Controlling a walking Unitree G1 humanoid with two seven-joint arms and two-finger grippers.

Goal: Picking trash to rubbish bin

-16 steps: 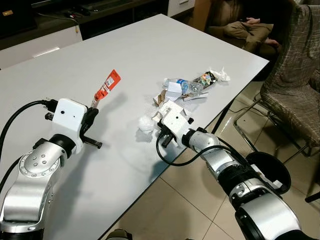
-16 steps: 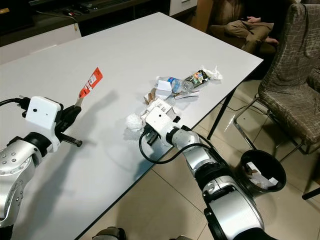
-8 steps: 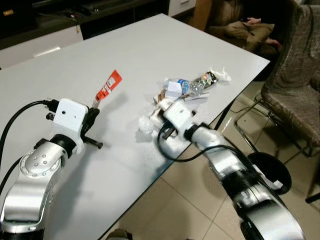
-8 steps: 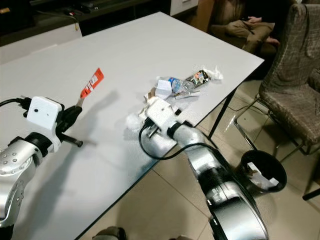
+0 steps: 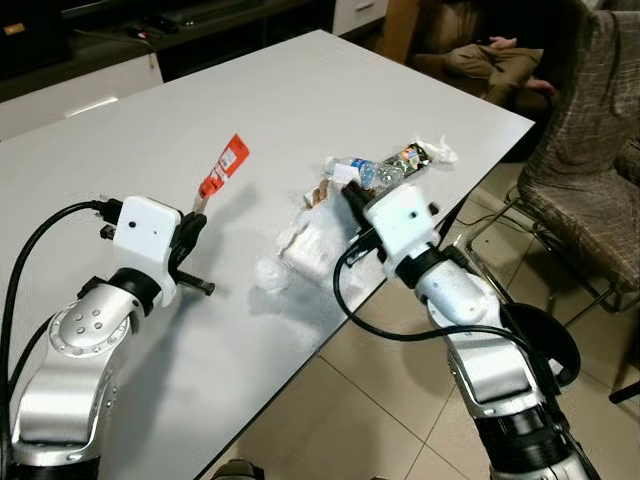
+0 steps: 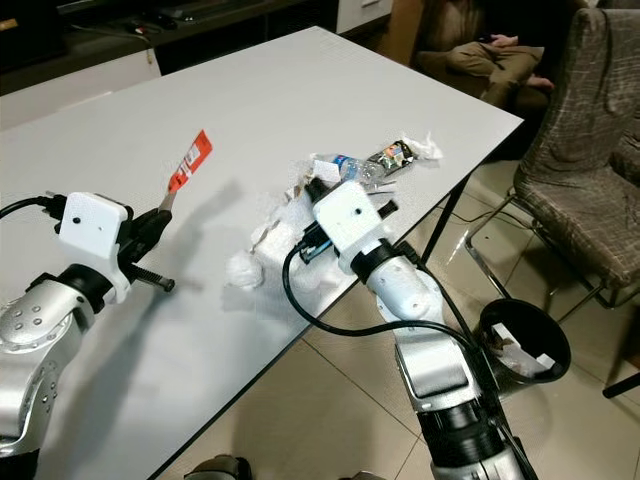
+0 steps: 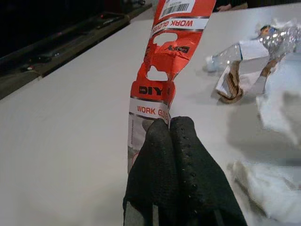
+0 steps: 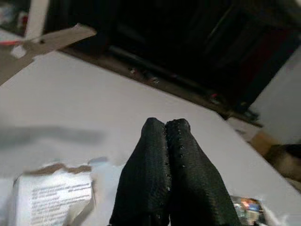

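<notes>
My left gripper [image 5: 197, 214] is held above the white table [image 5: 300, 90], shut on the lower end of a red work-glove wrapper [image 5: 222, 168] that sticks up from its fingers [image 7: 181, 141]. My right gripper [image 5: 348, 198] is raised over the table's right edge with its fingers [image 8: 164, 141] pressed together. A torn white cardboard package [image 5: 310, 240] hangs from it, apart from a wad [image 5: 268, 272] on the table. Just beyond lies a trash pile with a crushed clear bottle [image 5: 385, 172] and torn paper [image 8: 56, 197]. The black rubbish bin [image 6: 525, 345] stands on the floor to the right.
A patterned chair [image 5: 590, 200] stands right of the table, close to the bin. A person sits on a sofa at the far right corner [image 5: 490, 60]. A dark cabinet runs along the back. Tiled floor lies below the table edge.
My right gripper has risen and swung toward the trash pile, lifting the torn white cardboard package. The wad has slid toward me. The left gripper has kept its hold.
</notes>
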